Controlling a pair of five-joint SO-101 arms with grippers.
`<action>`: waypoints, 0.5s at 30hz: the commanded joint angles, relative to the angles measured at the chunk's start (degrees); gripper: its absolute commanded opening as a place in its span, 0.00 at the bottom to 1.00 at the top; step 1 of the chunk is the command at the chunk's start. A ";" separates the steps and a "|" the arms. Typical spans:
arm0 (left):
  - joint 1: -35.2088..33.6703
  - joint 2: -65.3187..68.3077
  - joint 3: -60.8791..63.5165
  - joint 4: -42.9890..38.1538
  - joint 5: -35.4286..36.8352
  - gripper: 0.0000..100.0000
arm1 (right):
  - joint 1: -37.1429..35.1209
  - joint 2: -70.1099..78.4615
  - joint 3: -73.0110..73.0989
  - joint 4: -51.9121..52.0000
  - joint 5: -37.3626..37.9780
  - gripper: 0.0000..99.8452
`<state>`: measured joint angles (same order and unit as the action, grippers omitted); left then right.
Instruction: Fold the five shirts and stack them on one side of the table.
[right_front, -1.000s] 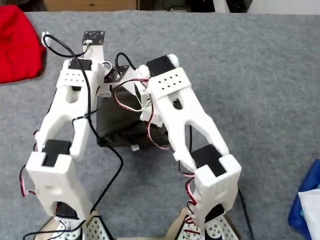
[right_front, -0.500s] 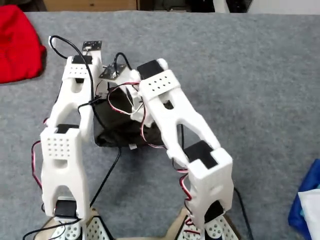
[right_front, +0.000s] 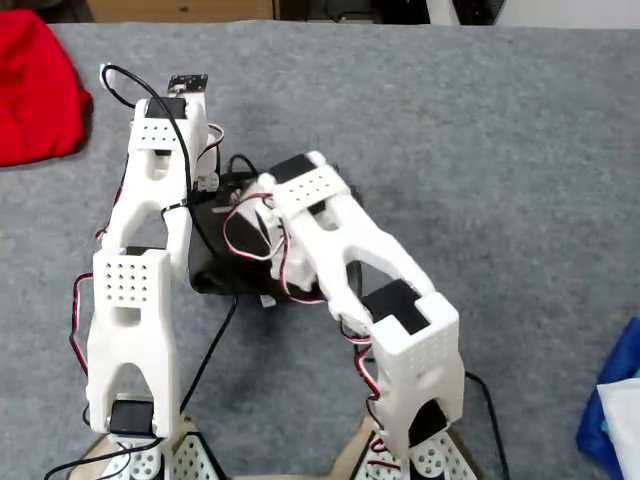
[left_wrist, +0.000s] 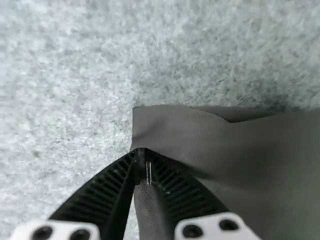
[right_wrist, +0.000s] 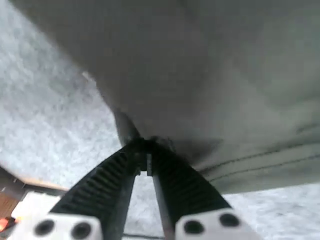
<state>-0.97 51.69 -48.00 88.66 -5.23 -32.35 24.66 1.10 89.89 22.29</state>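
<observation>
A dark grey shirt (right_front: 215, 262) lies bunched on the grey table (right_front: 480, 150), mostly hidden under both white arms. My left gripper (left_wrist: 141, 167) is shut on the shirt (left_wrist: 225, 150) right beside one of its corners, low over the felt. In the right wrist view my right gripper (right_wrist: 148, 152) is shut on a fold of the same shirt (right_wrist: 200, 75), which lies on the table in front of the camera. From above, the left arm (right_front: 160, 150) stands at the shirt's far left side. The right arm (right_front: 310, 195) bends over its middle.
A red shirt (right_front: 35, 90) lies heaped at the far left corner of the table. Blue and white cloth (right_front: 615, 400) pokes in at the near right edge. Bare grey felt stretches across the right half and the far side.
The right arm's wrist has pulled back toward its base and leftward over the shirt. The left arm has straightened and swung its elbow up, and the shirt lies much as before beneath them.
</observation>
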 joint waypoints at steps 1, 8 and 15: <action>-0.44 -0.13 -2.81 0.35 -1.23 0.02 | 2.77 -7.96 4.18 -0.44 1.14 0.02; -0.44 1.71 -2.90 0.35 -1.93 0.02 | 8.92 -16.57 11.12 -0.44 6.59 0.02; -0.09 0.84 -6.42 5.01 -2.46 0.02 | 9.80 -21.05 9.01 1.32 7.74 0.02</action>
<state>-0.88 53.89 -49.76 89.89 -6.90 -23.03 8.22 11.74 90.33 29.32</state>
